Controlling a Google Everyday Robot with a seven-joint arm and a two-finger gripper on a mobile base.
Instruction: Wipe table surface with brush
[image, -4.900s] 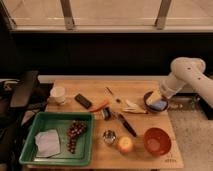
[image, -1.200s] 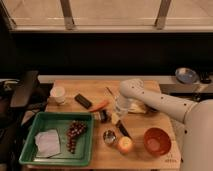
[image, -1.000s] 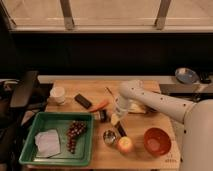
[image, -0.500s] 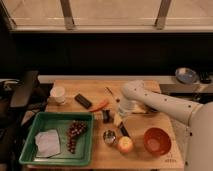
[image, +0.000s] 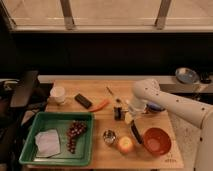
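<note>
Light tan wooden desk (image: 162, 120) — tool (image: 129, 113), jaws pressed together, low on long-handled dark-and-silver brush (image: 118, 110) — already holding and moving it.

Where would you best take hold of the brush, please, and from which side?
Probably across the dark handle of the brush, coming from above: it lies with its long handle reaching to the front right, with the carrot close on its left. The shut gripper already holds it.

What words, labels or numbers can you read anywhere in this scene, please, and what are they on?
None can be read.
Small dark marks at the near right corner of the table surface are too small to read.
The hand, holding the brush mid-table, shows no lettering.
</note>
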